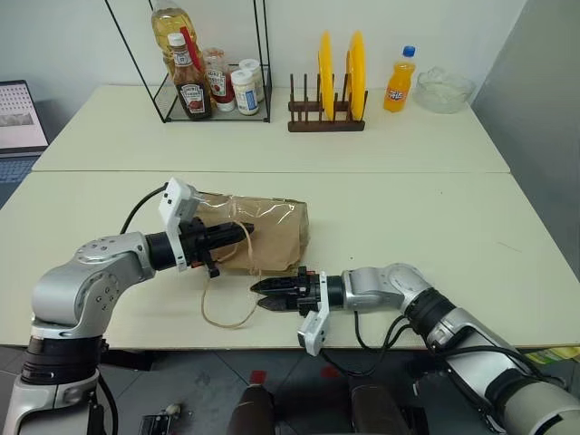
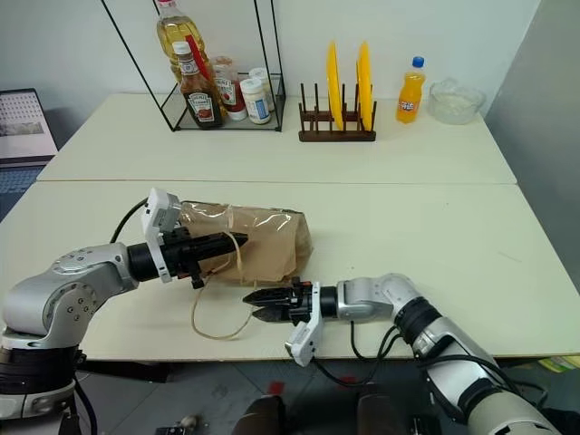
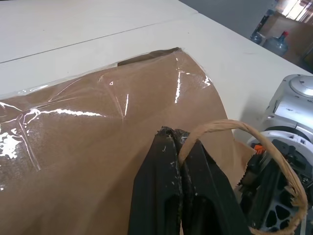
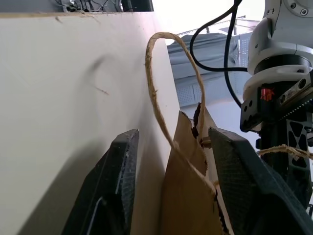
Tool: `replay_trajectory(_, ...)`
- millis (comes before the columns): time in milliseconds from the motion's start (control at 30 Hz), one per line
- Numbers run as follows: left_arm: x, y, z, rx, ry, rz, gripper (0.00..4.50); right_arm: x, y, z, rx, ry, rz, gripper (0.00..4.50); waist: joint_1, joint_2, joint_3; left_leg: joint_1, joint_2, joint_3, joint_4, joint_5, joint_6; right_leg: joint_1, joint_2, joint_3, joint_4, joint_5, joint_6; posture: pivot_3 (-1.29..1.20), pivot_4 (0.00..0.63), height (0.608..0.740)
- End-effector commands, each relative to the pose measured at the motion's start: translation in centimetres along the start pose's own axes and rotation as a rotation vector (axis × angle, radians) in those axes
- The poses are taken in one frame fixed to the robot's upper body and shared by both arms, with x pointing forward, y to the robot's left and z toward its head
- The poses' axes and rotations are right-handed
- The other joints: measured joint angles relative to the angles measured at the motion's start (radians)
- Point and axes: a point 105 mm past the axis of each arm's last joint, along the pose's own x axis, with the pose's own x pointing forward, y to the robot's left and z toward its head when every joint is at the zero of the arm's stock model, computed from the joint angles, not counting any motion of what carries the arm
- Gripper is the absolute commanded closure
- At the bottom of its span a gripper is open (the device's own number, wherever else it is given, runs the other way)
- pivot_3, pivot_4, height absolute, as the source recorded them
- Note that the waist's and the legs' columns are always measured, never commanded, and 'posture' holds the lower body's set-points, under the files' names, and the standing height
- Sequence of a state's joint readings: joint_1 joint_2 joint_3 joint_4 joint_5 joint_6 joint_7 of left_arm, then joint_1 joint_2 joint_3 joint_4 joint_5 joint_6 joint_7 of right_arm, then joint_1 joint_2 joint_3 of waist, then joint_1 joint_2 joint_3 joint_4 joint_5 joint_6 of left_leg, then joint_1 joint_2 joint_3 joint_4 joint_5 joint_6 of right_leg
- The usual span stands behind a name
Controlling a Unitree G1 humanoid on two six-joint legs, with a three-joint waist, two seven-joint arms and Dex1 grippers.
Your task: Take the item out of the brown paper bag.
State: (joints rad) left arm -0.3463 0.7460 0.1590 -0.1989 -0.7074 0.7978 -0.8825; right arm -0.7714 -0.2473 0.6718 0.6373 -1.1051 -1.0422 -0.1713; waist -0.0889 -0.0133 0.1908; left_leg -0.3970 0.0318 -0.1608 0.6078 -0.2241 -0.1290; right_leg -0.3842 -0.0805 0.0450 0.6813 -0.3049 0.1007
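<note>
The brown paper bag (image 1: 263,231) lies on its side on the near table, creased and partly covered with clear tape. My left gripper (image 1: 243,234) is shut on one of its cord handles (image 3: 230,128), holding it up at the bag's mouth. The other handle (image 1: 227,308) droops in a loop onto the table. My right gripper (image 1: 265,295) lies level by the table's front edge and points at the bag's mouth. In the right wrist view its fingers (image 4: 120,176) stand apart on either side of the drooping handle, which they do not grip. The item is hidden.
On the far table stand a wire rack (image 1: 263,54) of sauce and oil bottles, a wooden plate rack (image 1: 326,120) with two yellow plates, an orange soda bottle (image 1: 399,82) and a glass bowl (image 1: 444,89). A laptop (image 1: 18,118) is at the far left.
</note>
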Motion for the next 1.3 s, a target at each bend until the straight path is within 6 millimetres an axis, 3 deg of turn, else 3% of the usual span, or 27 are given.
replay_trajectory(33,-0.2,-0.5,1.2,0.038,-0.042,-0.007,4.50,1.1,-1.4,-0.3,-0.042,-0.009,-0.049,2.17,0.000,0.000,0.000,0.000,0.000,0.000,0.000,0.000,0.000,0.000,0.000,0.000,0.000,0.000,0.000,0.00,0.150,0.740)
replay_trajectory(100,-0.3,-0.5,1.2,0.038,-0.044,-0.006,4.50,1.4,-1.5,-0.3,-0.032,-0.015,-0.048,2.17,0.000,0.000,0.000,0.000,0.000,0.000,0.000,0.000,0.000,0.000,0.000,0.000,0.000,0.000,0.000,0.00,0.150,0.740)
replay_trajectory(200,-0.4,-0.6,1.2,0.037,-0.047,-0.001,4.50,1.1,-1.0,0.0,-0.014,-0.035,-0.032,2.79,0.000,0.000,0.000,0.000,0.000,0.000,0.000,0.000,0.000,0.000,0.000,0.000,0.000,0.000,0.000,0.00,0.150,0.740)
replay_trajectory(367,-0.5,-0.4,1.6,0.027,-0.068,0.017,4.50,0.9,-0.6,0.3,0.007,-0.038,-0.019,4.48,0.000,-0.002,-0.001,0.000,0.000,0.000,0.000,0.000,0.000,0.000,0.000,0.000,0.000,0.000,0.000,0.00,0.150,0.740)
replay_trajectory(433,-0.5,-0.3,2.0,0.024,-0.080,0.023,4.50,1.0,-0.4,0.2,0.025,-0.032,-0.012,4.48,0.000,-0.002,-0.001,0.001,0.000,0.000,0.000,0.000,0.000,0.001,0.000,0.000,0.000,0.000,0.000,0.00,0.150,0.740)
replay_trajectory(633,-0.3,0.4,4.7,0.045,-0.113,0.040,4.50,0.5,4.2,1.4,0.283,-0.065,0.248,4.48,-0.001,-0.004,-0.002,0.007,0.000,0.000,-0.001,0.000,0.000,0.008,0.000,0.000,-0.002,0.000,0.000,0.00,0.150,0.740)
replay_trajectory(833,0.3,1.3,8.7,0.093,-0.169,0.062,4.50,-0.2,5.6,1.3,0.364,-0.042,0.360,4.48,-0.001,-0.004,-0.003,0.015,0.000,0.000,-0.005,-0.002,0.003,0.015,0.000,0.000,-0.005,0.000,0.000,0.00,0.150,0.740)
replay_trajectory(1067,0.5,2.4,11.7,0.121,-0.225,0.102,4.50,-0.4,5.5,1.3,0.360,-0.036,0.369,4.48,0.000,-0.005,-0.003,0.015,0.000,0.000,-0.005,0.000,0.000,0.015,0.000,-0.001,-0.004,0.000,0.000,0.00,0.150,0.740)
replay_trajectory(1300,0.6,3.1,12.6,0.128,-0.247,0.117,4.50,-0.5,5.4,1.1,0.357,-0.026,0.372,4.48,-0.001,-0.005,-0.003,0.016,0.000,0.000,-0.005,0.000,0.000,0.015,0.000,0.000,-0.005,0.000,0.000,0.00,0.150,0.740)
